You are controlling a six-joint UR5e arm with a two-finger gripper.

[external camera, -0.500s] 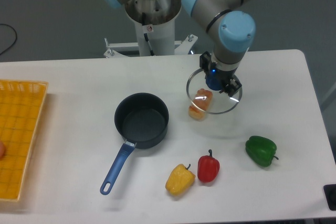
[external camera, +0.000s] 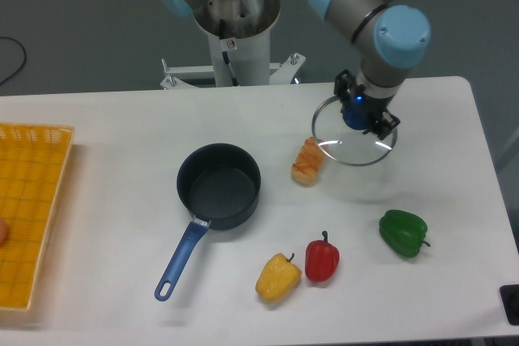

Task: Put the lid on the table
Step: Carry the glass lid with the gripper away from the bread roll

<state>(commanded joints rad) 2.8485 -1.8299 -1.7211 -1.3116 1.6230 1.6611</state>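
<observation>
- Since half a second ago, lid (external camera: 354,137) and gripper (external camera: 362,116) have shifted toward the table's (external camera: 122,127) right edge, clearing the bread (external camera: 309,160).
- Near edge: peppers (external camera: 322,260); the saucepan (external camera: 217,189) sits mid-table.
- Farther back, jaws clamp the knob; glass looks rigid, fragile, slippery, so the knob seems the safest hold.

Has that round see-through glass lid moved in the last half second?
Yes. The round transparent glass lid, held by the gripper, has shifted right: it overlapped the orange bread-like food piece before and now sits almost wholly to its right.
</observation>
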